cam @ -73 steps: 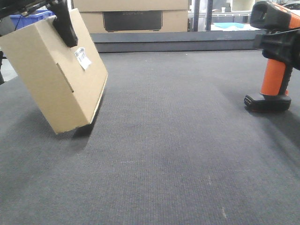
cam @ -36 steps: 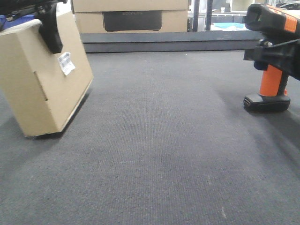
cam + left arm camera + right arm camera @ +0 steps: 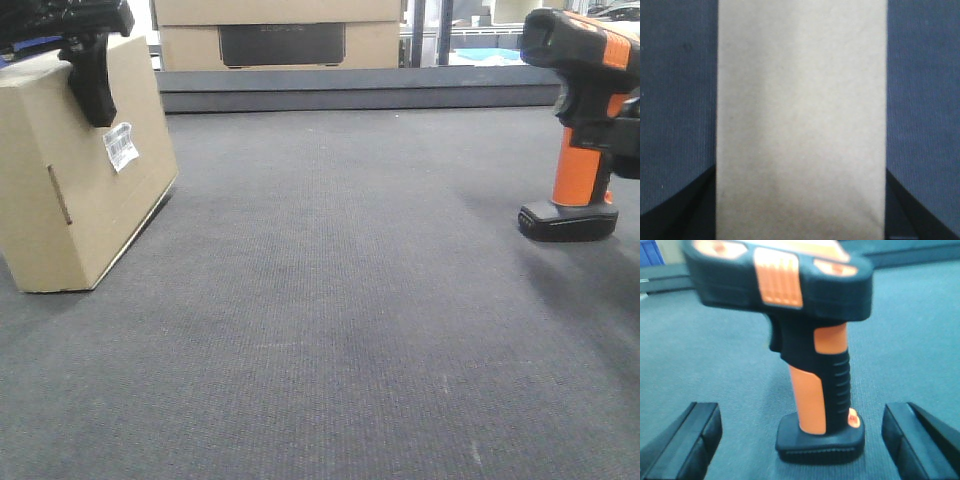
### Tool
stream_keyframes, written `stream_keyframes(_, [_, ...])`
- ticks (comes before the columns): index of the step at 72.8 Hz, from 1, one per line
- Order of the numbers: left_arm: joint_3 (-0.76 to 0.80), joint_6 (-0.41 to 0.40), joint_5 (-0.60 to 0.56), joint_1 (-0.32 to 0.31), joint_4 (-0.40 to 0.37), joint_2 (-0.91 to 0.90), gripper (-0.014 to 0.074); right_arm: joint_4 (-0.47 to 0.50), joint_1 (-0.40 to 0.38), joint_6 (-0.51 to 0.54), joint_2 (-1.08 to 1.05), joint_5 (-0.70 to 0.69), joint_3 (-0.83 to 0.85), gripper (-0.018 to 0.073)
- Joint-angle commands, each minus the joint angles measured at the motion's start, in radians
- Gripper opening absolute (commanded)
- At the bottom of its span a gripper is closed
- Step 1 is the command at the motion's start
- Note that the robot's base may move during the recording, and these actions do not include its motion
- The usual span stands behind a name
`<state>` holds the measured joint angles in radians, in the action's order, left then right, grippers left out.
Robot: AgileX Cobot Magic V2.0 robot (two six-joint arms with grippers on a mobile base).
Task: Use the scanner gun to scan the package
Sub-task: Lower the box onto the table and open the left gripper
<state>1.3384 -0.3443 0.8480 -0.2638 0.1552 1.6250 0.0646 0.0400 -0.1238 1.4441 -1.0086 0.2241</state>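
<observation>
The package (image 3: 80,190) is a brown cardboard box with a barcode label (image 3: 120,145). It rests flat on the dark mat at the far left. My left gripper (image 3: 90,70) grips it from above, one finger over its label face. In the left wrist view the box (image 3: 800,100) fills the space between both fingers (image 3: 692,210). The orange and black scanner gun (image 3: 580,120) stands upright on its base at the right. My right gripper (image 3: 805,440) is open, its fingers (image 3: 690,440) wide on either side of the scanner handle (image 3: 815,390) and not touching it.
The grey mat (image 3: 340,300) covers the table. A raised dark edge (image 3: 360,90) runs along the back. Stacked cardboard boxes (image 3: 280,35) stand behind it. A blue bin is partly visible at the far left behind the gripper.
The left gripper moved the tilted box left and down until it sits flat on the mat. The right gripper shifted to the right, off the scanner handle. The scanner stayed in place.
</observation>
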Motion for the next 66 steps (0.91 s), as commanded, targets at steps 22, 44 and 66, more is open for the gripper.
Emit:
stream_keyframes(22, [0.003, -0.001, 0.009, 0.008, 0.009, 0.003, -0.0043, -0.008, 0.002, 0.005, -0.071, 0.058, -0.020, 0.0560])
stream_keyframes(44, [0.003, -0.001, 0.009, 0.008, 0.009, 0.003, 0.0490, -0.008, 0.002, 0.005, -0.070, 0.060, -0.020, 0.0560])
stream_keyframes(66, [0.042, -0.001, 0.013, 0.008, 0.012, -0.028, 0.0559, -0.008, 0.002, 0.005, -0.091, 0.065, -0.020, 0.0560])
